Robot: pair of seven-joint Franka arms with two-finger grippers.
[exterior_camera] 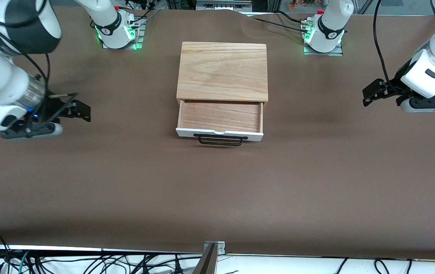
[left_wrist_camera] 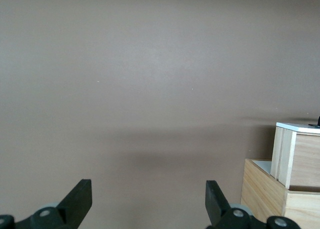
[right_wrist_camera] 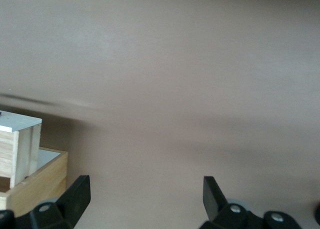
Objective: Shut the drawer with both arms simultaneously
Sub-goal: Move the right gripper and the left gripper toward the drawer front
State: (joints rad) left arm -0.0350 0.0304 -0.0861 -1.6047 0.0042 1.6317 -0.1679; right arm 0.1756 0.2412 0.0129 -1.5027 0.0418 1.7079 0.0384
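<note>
The drawer (exterior_camera: 220, 116) stands pulled out of the light oak box (exterior_camera: 223, 70) in the middle of the table. Its white front panel (exterior_camera: 187, 133) and black bar handle (exterior_camera: 220, 140) face the front camera, and its tray is empty. My left gripper (exterior_camera: 370, 95) is open and empty above the table toward the left arm's end, well apart from the drawer. My right gripper (exterior_camera: 82, 110) is open and empty above the table toward the right arm's end. The left wrist view shows its open gripper (left_wrist_camera: 149, 194) and the drawer's side (left_wrist_camera: 305, 159). The right wrist view shows its open gripper (right_wrist_camera: 146, 191) and the drawer's side (right_wrist_camera: 17, 149).
The brown table cover (exterior_camera: 217, 190) stretches wide around the box. The two arm bases (exterior_camera: 116, 28) (exterior_camera: 326, 32) with green lights stand at the table's edge farthest from the front camera. Cables (exterior_camera: 88, 262) and a metal bracket (exterior_camera: 213, 251) lie at the nearest edge.
</note>
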